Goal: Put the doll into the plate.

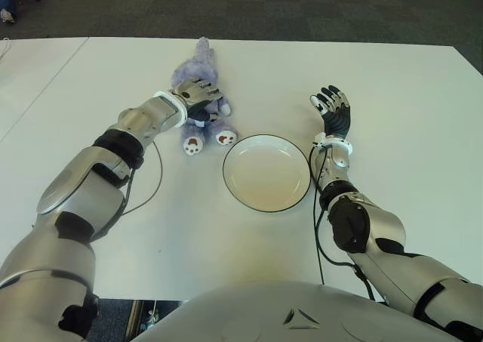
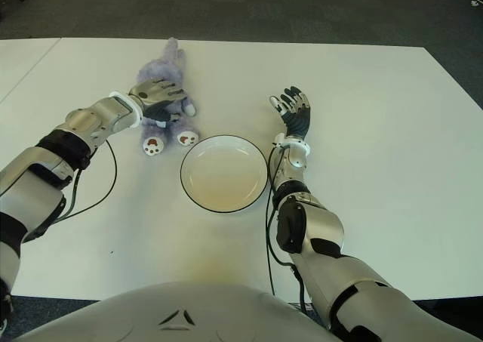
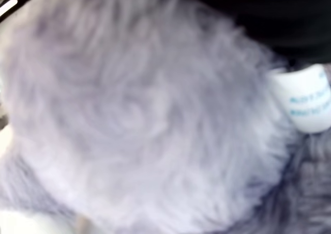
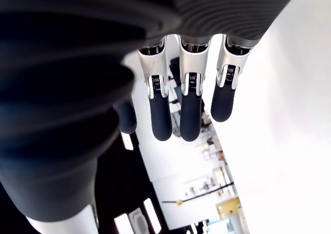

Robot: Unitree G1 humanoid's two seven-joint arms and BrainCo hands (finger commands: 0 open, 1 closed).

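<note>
The doll [image 1: 198, 100] lies left of the plate [image 1: 266, 172], the left robot hand [image 1: 198, 94] curled over its belly. The right robot hand [image 1: 332, 109] stands upright right of the plate, fingers spread, empty.

- Left hand [image 1: 198, 94]: silver metal knuckles, white wrist cuff.
- Right hand [image 1: 332, 108]: black fingers [image 4: 161, 118], silver joints.
- Glossy silver arm shells, black elbow joints, thin black cables.

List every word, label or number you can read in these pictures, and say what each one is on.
White tag on the purple doll: pale blue print, too blurred to read.
Plate, table, left robot hand on the doll, right robot hand beside the plate: no writing visible.
</note>
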